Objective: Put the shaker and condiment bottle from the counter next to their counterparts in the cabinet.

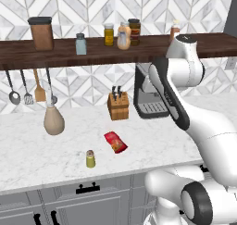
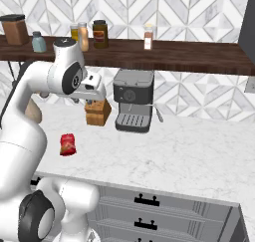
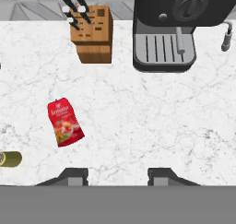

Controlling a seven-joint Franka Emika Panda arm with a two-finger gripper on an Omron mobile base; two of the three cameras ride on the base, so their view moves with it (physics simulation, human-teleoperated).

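Note:
The shaker, small and yellow-green with a brownish cap, stands on the counter near its front edge; the hand view catches it at the left edge. Just behind it to the right lies the flat red condiment bottle. My gripper hangs high over the counter, right of both things, open, with nothing between its fingertips. Its hand sits in front of the knife block. The dark wooden cabinet shelf runs along the wall above.
On the shelf stand a pale blue-grey shaker, a cream-orange bottle, two jars, a brown canister and a slim white-capped bottle. A knife block and coffee machine stand at the back. Utensils hang at the left.

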